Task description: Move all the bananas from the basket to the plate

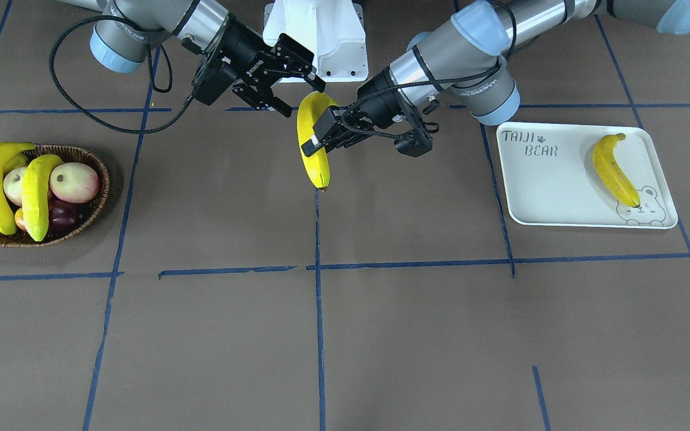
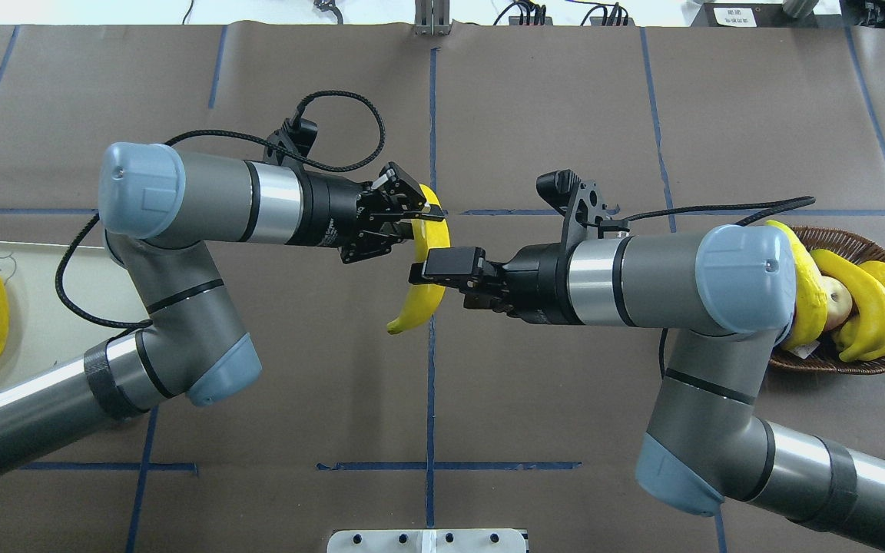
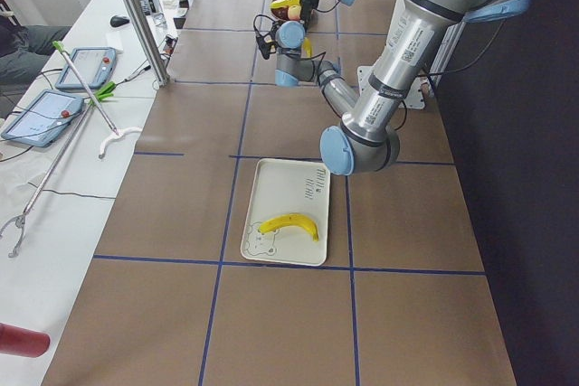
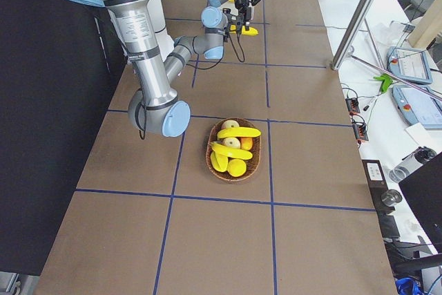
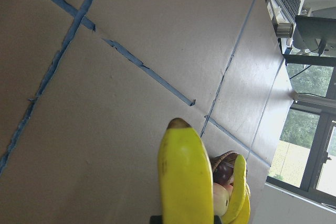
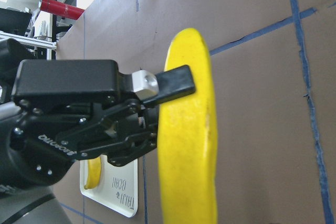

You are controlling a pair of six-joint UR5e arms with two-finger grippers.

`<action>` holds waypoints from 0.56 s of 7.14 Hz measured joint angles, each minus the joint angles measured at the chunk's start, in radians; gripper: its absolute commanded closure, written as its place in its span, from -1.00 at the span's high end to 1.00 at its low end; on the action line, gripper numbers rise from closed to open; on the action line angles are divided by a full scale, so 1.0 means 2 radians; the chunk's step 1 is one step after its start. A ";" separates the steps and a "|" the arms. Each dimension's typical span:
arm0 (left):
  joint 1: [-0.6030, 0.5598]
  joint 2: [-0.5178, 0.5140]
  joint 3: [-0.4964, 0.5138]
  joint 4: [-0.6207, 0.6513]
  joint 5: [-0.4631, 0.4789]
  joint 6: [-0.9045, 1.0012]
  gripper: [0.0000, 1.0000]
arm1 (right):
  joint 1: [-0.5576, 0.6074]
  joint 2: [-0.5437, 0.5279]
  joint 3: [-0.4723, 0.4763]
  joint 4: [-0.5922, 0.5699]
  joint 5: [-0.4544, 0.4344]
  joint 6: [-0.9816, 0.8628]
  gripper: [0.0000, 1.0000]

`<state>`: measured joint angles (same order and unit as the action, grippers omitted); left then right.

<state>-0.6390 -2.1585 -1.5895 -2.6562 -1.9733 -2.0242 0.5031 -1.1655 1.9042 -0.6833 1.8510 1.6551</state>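
Holding banana (image 1: 315, 170) aloft | left hand (image 1: 316, 140) clenched on it | right hand (image 1: 302, 97) released

The left arm (image 2: 204, 196) and the right arm (image 2: 642, 284) are fat grey tubes with pale blue caps (image 2: 139, 192) at the joints, and right behind the black tool on each sits a polished silver collar (image 2: 273, 203). White ROBOTIQ lettering (image 1: 253, 64) marks the body of the right gripper (image 1: 306, 100) and of the left gripper (image 1: 324, 136) alike. Beside each wrist, just back from the tool, a black camera bracket (image 2: 565, 192) feeds a braided black cable (image 2: 339, 94).
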 measured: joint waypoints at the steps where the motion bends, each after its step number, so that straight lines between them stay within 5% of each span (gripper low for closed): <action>1: -0.023 0.018 -0.002 0.002 -0.025 0.014 -1.00 | 0.021 -0.012 0.007 -0.003 0.021 0.000 1.00; 4: -0.106 0.164 -0.050 0.004 -0.090 0.156 -1.00 | 0.135 -0.072 0.013 -0.016 0.141 -0.060 1.00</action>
<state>-0.8512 -1.8314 -1.6900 -2.6476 -2.1531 -1.7125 0.7728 -1.3100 1.9304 -0.7158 2.1336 1.5342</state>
